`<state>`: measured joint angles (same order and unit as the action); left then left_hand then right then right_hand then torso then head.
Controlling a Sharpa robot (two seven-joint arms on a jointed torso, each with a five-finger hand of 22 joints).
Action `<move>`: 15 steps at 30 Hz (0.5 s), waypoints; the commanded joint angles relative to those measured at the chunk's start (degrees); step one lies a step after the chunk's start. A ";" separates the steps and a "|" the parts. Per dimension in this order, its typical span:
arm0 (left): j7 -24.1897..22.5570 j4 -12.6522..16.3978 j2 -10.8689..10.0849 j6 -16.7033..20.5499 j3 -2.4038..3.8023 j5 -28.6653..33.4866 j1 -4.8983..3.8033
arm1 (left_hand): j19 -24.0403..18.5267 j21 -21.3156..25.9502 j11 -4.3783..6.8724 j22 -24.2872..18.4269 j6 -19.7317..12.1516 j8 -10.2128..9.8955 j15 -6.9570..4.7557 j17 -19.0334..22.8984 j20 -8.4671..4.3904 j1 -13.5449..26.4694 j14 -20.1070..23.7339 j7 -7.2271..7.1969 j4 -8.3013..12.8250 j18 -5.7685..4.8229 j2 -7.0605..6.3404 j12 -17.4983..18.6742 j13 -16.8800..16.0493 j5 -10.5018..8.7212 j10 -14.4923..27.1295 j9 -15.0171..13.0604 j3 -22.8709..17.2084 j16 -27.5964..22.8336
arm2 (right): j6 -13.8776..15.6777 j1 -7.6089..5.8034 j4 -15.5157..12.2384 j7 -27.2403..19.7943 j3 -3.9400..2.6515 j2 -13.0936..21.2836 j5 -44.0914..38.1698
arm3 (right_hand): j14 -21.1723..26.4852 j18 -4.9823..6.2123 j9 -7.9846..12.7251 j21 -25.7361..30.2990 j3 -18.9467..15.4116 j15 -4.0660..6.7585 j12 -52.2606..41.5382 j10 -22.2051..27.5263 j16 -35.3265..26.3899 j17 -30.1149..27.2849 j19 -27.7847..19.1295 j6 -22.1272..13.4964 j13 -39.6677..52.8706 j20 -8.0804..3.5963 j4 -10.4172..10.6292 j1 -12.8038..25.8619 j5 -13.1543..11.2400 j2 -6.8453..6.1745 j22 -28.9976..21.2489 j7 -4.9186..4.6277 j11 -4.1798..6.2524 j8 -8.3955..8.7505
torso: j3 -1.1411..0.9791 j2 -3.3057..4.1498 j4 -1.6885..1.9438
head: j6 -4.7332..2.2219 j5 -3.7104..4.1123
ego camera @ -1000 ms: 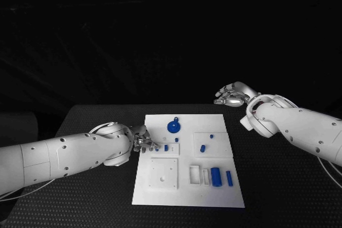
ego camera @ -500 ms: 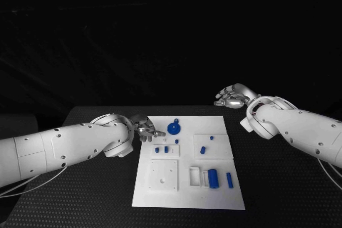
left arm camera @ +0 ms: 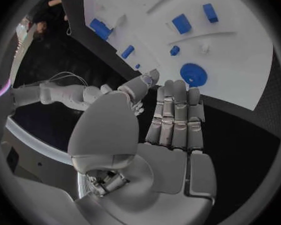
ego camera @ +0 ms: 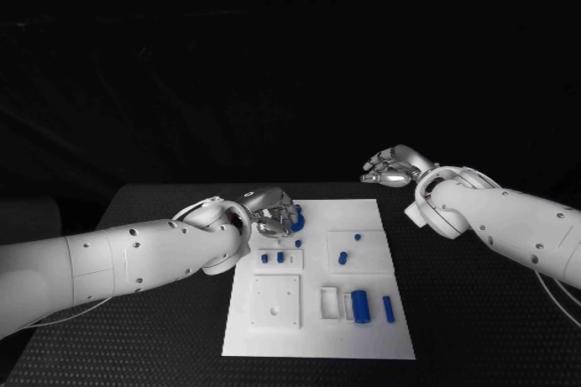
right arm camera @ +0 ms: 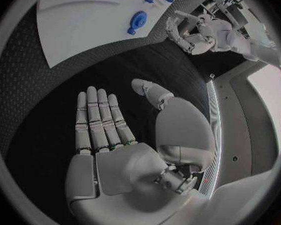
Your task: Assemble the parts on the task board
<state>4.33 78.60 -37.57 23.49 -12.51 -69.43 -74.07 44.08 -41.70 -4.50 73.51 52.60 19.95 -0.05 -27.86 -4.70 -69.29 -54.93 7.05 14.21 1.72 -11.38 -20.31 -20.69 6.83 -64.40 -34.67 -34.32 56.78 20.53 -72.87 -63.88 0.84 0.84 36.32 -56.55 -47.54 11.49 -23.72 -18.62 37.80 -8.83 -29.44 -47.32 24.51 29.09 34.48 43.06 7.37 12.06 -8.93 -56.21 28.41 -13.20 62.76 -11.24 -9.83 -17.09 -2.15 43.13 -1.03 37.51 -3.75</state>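
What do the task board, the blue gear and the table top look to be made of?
Task board: probably matte white plastic, given its even tone, dull look and crisp recessed pockets.
Blue gear: probably plastic, with a uniform saturated blue, fine toothed rim and no metallic shine.
Table: black, with a fine dotted weave, seemingly a rubbery or fabric mat; what lies under it cannot be told.

Right robot hand [right arm camera: 125,150] flat, fingers spread – above the black table [right arm camera: 47,85] – holding nothing
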 commanded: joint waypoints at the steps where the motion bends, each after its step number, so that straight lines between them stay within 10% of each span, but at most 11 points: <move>1: -4.95 -1.14 1.14 2.43 -0.17 -10.20 0.49 | 0.71 0.33 -0.14 0.19 0.44 -0.57 -0.04 -0.05 -0.94 -0.38 -0.67 0.00 0.38 0.10 -0.46 1.76 0.65 -0.18 -0.48 0.40 -0.12 -0.22 | -0.62 0.03 -0.05 -0.67 -0.02 0.00 0.14 | 0.03 -0.61 0.06 0.30 -0.20 -0.31 0.34 -0.43 -0.28 -0.07 -0.46 -0.29 -0.11 -0.11 -0.01 -0.65 0.35 0.11 0.06 -1.50 -0.15 -0.24 | 0.00 0.02 -0.09 | -0.17 0.10; 15: -2.10 -4.70 4.56 -3.65 -0.52 -19.84 1.49 | 2.12 0.72 -1.23 1.45 1.19 -2.59 -0.23 -0.75 -1.25 -0.97 -2.02 0.27 0.14 0.19 -0.48 9.47 3.43 -0.42 -0.73 1.80 -0.13 0.89 | -0.69 0.06 -0.09 -0.70 -0.02 -0.16 0.16 | 0.02 -0.60 0.08 0.33 -0.21 -0.31 0.35 -0.46 -0.28 -0.10 -0.47 -0.29 -0.19 -0.10 0.00 -0.66 0.36 0.15 0.09 -1.50 -0.15 -0.25 | -0.06 0.05 -0.11 | -0.11 0.47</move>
<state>1.94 74.16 -33.32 22.15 -13.03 -85.68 -72.66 45.90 -41.15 -5.23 74.94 53.63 17.53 -0.41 -28.55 -5.13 -69.81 -56.73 7.23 14.66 1.28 -11.91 -10.99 -17.34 6.59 -65.09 -32.89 -34.45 57.47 20.43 -72.83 -63.91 0.78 0.84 36.22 -56.46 -47.55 11.48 -23.72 -18.62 37.80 -8.82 -29.44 -47.52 24.51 29.04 34.48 43.06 7.26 12.06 -8.93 -56.44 28.41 -12.97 62.76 -11.24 -10.03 -17.09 -2.20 43.18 -1.13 37.34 -3.33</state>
